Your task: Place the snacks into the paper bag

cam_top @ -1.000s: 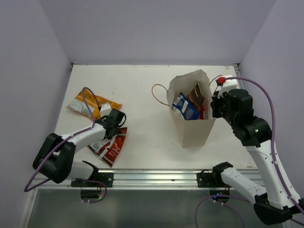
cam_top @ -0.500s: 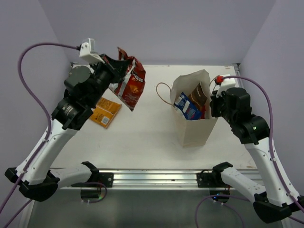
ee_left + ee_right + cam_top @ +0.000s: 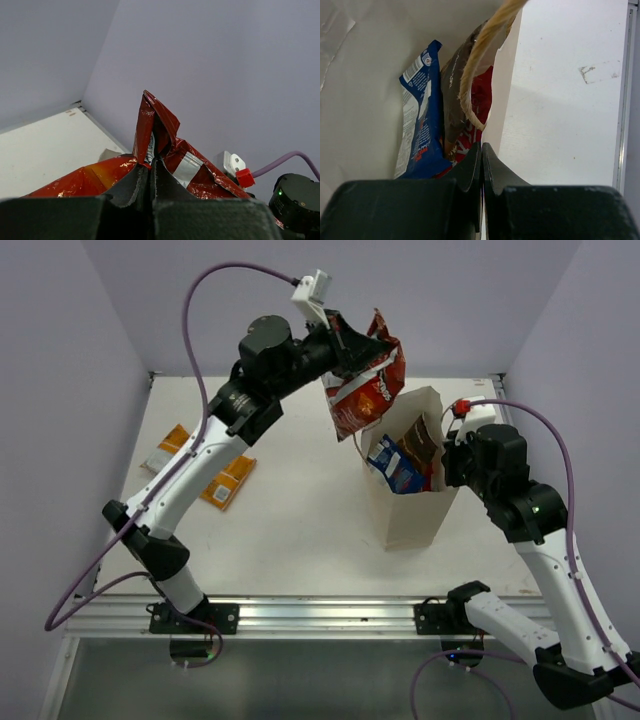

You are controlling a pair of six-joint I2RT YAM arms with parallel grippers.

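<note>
My left gripper (image 3: 343,346) is raised high and shut on the top edge of a red-orange snack packet (image 3: 365,385), which hangs over the back left rim of the paper bag (image 3: 405,515). In the left wrist view the jaws (image 3: 150,167) pinch the crinkled packet (image 3: 200,175). The bag stands upright and open with a blue packet (image 3: 392,466) and a dark brown packet (image 3: 415,440) inside. My right gripper (image 3: 448,465) is shut on the bag's right rim; its wrist view shows the jaws (image 3: 481,150) closed on the paper wall (image 3: 502,100).
An orange packet (image 3: 228,483) lies flat on the table at the left, partly hidden under my left arm. The bag's loop handle (image 3: 480,55) hangs over its mouth, and a red-printed packet (image 3: 480,100) sits behind the brown one. Walls enclose the table.
My left arm has lifted the red-orange packet off the table at the near left and swung it up and right to above the bag. The right arm has not moved.
</note>
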